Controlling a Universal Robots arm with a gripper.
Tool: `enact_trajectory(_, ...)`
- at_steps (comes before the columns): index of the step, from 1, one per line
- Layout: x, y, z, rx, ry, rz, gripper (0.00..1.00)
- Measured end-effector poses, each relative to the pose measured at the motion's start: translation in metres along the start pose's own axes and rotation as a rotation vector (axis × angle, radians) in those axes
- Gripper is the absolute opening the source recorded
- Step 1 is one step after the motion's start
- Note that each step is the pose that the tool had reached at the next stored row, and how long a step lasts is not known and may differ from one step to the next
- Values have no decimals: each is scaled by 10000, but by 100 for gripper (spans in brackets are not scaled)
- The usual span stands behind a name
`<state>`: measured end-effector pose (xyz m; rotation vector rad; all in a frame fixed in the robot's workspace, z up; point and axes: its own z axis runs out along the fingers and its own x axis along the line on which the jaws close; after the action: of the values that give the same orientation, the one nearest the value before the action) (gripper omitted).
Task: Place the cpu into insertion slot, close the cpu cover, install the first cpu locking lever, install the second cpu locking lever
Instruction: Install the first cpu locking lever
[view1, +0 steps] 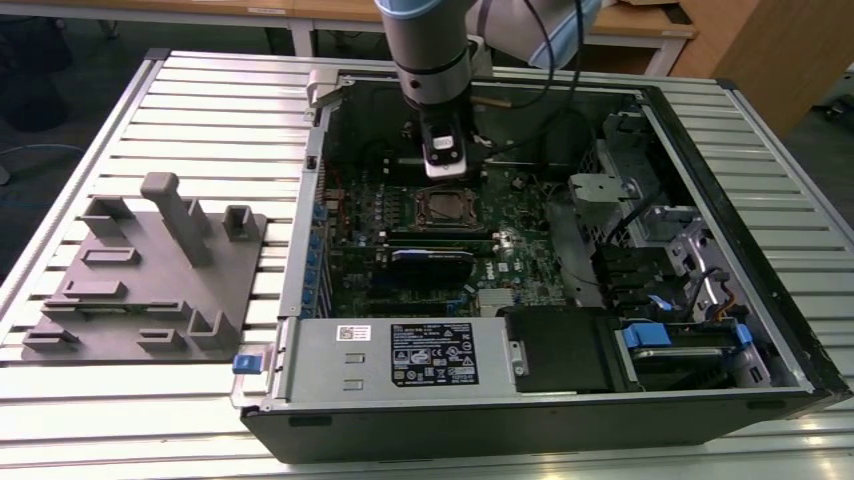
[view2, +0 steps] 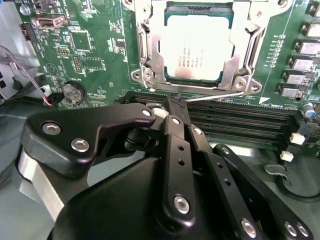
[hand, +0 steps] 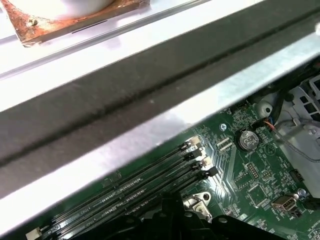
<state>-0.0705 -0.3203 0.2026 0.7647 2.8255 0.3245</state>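
The cpu (view2: 195, 47) lies flat in the insertion slot (view1: 447, 207), its pale metal top showing through the window of the cpu cover (view2: 251, 45). The silver cover lies folded down over the chip. A thin silver locking lever (view2: 215, 96) runs along the socket's edge beside the long black memory slots. My gripper (view2: 175, 101) hangs over that edge with its black fingers pressed together, and their tip is at the lever's end. In the exterior view the gripper (view1: 445, 165) reaches down into the open computer case just behind the socket.
Long black memory slots (view2: 240, 117) lie right under the fingers. A coin battery (view2: 75, 92) sits nearby on the green board. The case wall (hand: 125, 100) rises close behind. A drive cage (view1: 667, 250) and power supply (view1: 400, 355) crowd the case. A grey fixture plate (view1: 147, 270) lies at the exterior view's left.
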Motion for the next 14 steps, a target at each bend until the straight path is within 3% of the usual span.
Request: enact_trajectory(14, 32, 14, 12, -3, -6, -2, 10)
